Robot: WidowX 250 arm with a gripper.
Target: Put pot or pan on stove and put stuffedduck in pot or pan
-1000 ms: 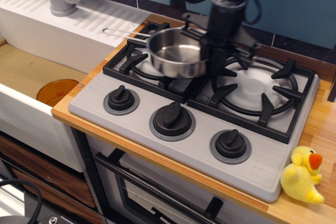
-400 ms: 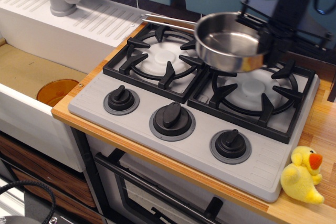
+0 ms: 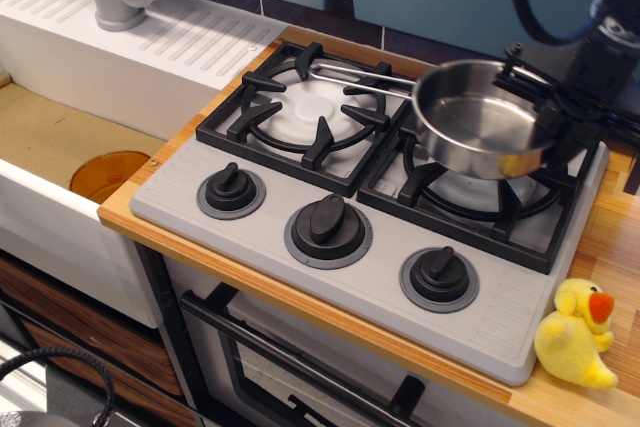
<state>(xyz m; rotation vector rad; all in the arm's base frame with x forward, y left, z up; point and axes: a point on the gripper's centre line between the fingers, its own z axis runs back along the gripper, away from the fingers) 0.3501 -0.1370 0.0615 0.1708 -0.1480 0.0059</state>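
Gripping pan (image 3: 488, 129) at far right rim, gripper (image 3: 548, 112) clamped on it. Pan over right burner of stove (image 3: 380, 187), tilted; whether touching grate unclear. Handle points left, away from gripper, over left burner. Duck (image 3: 577, 334) on wooden surface (image 3: 612, 247), nearer camera than gripper, just beside stove's corner.

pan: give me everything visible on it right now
The pan is a small round saucepan, shiny steel by the look, empty, upright or nearly so. Its thin loop handle points left over the left burner. It is over the right burner of the stove; contact with the grate is unclear. The gripper grips its right rim.
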